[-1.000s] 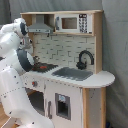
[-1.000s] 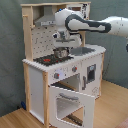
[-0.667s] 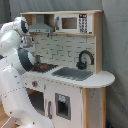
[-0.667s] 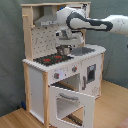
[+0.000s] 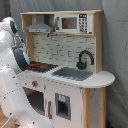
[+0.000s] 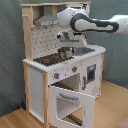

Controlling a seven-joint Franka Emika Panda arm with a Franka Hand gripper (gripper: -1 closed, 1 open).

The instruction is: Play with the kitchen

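Note:
The kitchen [image 5: 70,75] [image 6: 60,70] is a tall white and light-wood toy with a grey hood [image 5: 40,27] [image 6: 47,21] and a small microwave [image 5: 75,22]. Its black-red stovetop [image 5: 42,66] [image 6: 49,60] lies beside the sink [image 5: 75,74] with a black faucet [image 5: 85,59]. The windowed oven door [image 6: 72,102] hangs open, swung out sideways. In the second exterior view my gripper [image 6: 66,52] hangs just above the stovetop's front right edge, in front of the hood. My own arm hides it in the first exterior view.
My white arm [image 5: 12,85] fills the first exterior view's left, close to the kitchen's stove side. In the second exterior view the arm [image 6: 95,25] reaches in from the right at hood height. A wooden floor [image 6: 112,107] lies around the kitchen, with grey curtains behind.
The gripper has drifted a little toward the second exterior view's right while staying over the stovetop. The oven door is still open.

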